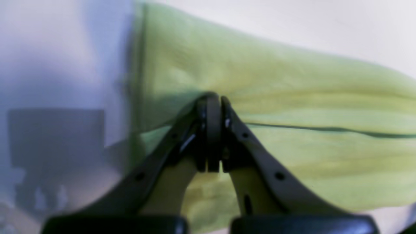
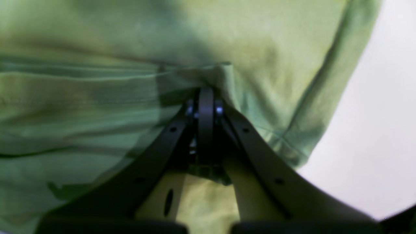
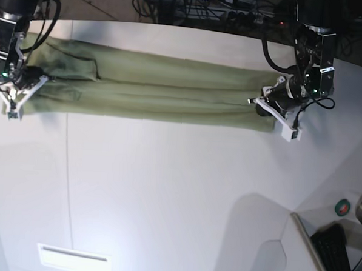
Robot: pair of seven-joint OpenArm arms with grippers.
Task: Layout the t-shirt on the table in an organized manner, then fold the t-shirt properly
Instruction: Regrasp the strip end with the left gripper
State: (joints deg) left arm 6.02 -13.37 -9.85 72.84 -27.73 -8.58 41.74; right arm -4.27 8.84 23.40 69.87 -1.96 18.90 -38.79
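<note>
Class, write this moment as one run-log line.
stage: stretching | t-shirt: long band on table | left gripper: shut on t-shirt | right gripper: shut on t-shirt | fold: not started

T-shirt (image 3: 165,89) stretched across the table's (image 3: 178,190) far side.

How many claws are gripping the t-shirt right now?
2. The left claw is shut on one end of the t-shirt; the right claw is shut on the opposite end, cloth stretched between them.

Broad bare table (image 3: 166,195) below the t-shirt (image 3: 171,89); cables crowd the far edge
</note>
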